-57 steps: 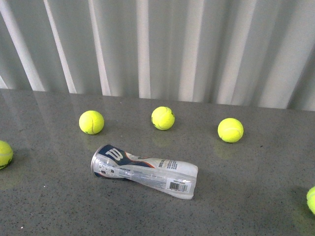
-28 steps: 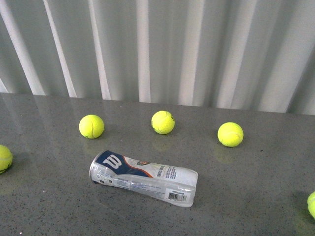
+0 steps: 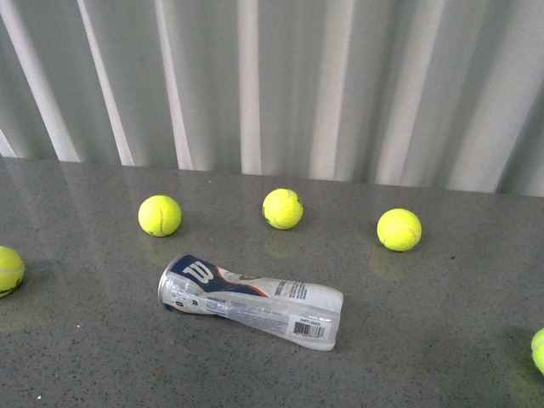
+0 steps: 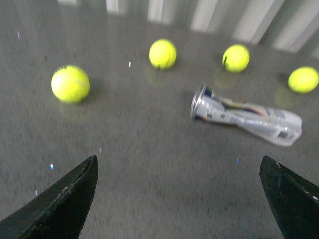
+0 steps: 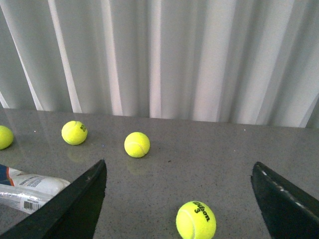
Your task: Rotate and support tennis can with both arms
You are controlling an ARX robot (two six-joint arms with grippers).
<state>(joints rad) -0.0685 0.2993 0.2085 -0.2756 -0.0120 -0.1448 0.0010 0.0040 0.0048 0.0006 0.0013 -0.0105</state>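
Black left gripper and right gripper gape wide, holding nothing; right wrist view cuts off the tennis can.

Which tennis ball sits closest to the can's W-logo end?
The leftmost ball of the back row of three, just behind the tennis can at its blue end; the others lie farther off.

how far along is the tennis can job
Done: nothing visible; the tennis can lies on its side on the table. In hand: nothing; the left gripper and right gripper are open, clear of it. To do: closing in, rotating and supporting it with both.
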